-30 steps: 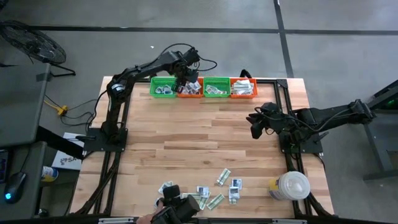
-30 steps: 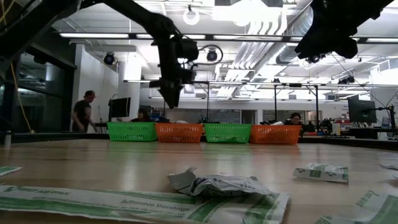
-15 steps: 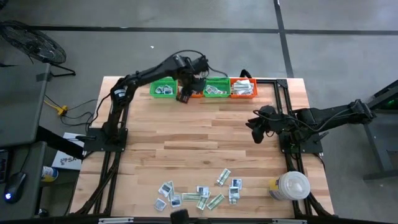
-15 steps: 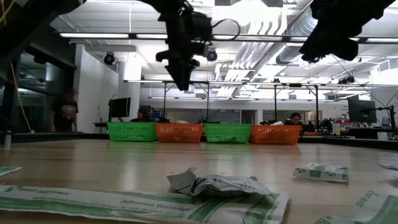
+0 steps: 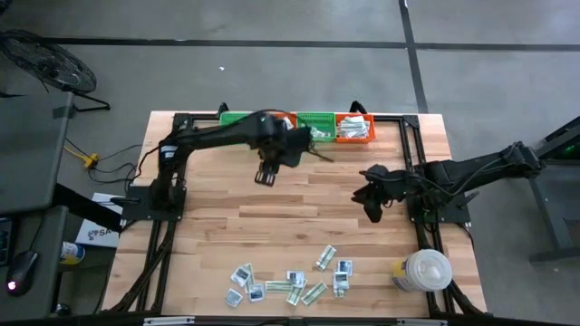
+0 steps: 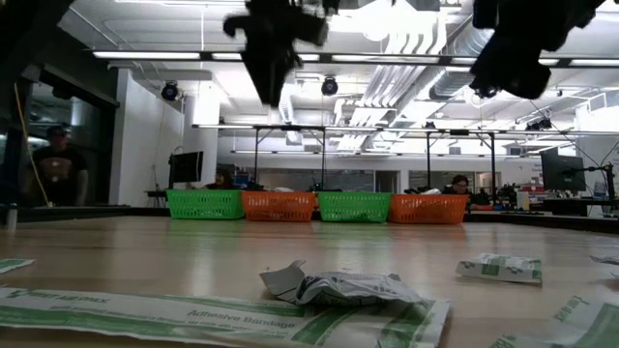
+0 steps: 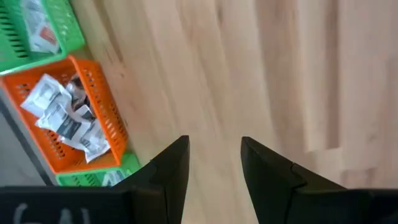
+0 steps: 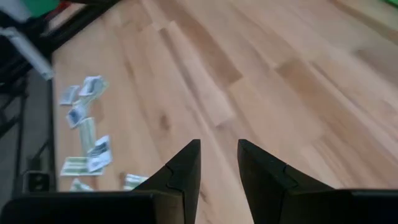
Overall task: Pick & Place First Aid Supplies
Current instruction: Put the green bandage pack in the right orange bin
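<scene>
**A:** Could you read anything on the first aid supplies [image 5: 290,285]?

**B:** From my station, only one. In the low view a long pale-green strip [image 6: 193,314] lay flat across the near tabletop [image 5: 299,217], its long axis running side to side, and I read "Adhesive Bandage" on it. A crumpled packet [image 6: 334,285] sat on it. The marks on the other packets were too small for me.

**A:** Where was the rest?

**B:** Scattered near the front edge, the strips pointing various ways, beside a white lidded container [image 5: 424,270]. More packets filled the orange basket [image 7: 93,124] in the left wrist view; the arm covered some of the basket row from above.

**A:** And the end effectors?

**B:** The left end effector [image 5: 265,172] hung over bare wood just in front of the baskets, fingers apart, nothing between them. The right end effector [image 5: 372,206] hovered at the right-hand side, fingers also parted and empty, as far as I could judge.
</scene>
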Controlling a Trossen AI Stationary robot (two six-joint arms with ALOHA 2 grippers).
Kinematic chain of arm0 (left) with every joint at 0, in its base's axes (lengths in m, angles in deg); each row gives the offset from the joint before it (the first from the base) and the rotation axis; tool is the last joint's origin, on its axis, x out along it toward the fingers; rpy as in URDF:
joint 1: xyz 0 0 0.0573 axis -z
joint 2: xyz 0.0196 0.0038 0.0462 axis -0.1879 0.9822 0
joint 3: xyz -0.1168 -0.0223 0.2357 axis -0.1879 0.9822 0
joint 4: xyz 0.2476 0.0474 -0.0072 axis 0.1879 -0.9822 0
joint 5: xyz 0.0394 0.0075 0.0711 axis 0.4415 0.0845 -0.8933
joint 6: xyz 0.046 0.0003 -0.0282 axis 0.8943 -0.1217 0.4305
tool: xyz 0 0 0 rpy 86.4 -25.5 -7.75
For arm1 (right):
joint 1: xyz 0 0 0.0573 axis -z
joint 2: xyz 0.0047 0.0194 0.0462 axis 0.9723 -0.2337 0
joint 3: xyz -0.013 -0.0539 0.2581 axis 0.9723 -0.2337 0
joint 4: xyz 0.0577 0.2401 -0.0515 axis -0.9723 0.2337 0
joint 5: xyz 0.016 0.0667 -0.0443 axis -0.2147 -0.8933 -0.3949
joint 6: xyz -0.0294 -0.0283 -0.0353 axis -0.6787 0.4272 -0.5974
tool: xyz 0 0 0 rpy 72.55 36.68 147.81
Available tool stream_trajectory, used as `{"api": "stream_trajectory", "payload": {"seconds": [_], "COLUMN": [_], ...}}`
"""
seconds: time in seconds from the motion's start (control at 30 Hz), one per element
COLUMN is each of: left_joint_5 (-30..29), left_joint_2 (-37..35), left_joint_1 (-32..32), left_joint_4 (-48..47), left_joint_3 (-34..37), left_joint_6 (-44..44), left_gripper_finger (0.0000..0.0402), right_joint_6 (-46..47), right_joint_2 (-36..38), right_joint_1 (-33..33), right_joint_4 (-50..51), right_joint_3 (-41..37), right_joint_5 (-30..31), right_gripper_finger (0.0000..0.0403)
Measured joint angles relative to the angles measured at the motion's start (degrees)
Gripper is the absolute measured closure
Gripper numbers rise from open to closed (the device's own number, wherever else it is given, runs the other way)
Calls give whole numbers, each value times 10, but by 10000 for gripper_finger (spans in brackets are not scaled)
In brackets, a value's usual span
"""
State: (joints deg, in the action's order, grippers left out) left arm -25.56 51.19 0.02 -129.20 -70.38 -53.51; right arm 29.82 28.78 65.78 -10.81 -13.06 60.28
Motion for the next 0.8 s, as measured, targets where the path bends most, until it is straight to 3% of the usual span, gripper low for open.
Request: {"api": "stream_trajectory", "payload": {"seconds": [0.17,0.43,0.8], "left_joint_5": [-55,-135,-293], "left_joint_2": [-54,-111,-116], "left_joint_1": [73,220,412], "left_joint_4": [-9,3,-16], "left_joint_3": [0,17,58], "left_joint_6": [-123,-269,-442], "left_gripper_finger": [261,261,261], "right_joint_6": [-31,-79,27], "right_joint_2": [-39,-156,-338], "right_joint_1": [-27,-85,-152], "right_joint_4": [-37,-1,124], "right_joint_3": [31,149,244], "right_joint_5": [-9,-10,-30], "right_gripper_finger": [309,335,330]}}
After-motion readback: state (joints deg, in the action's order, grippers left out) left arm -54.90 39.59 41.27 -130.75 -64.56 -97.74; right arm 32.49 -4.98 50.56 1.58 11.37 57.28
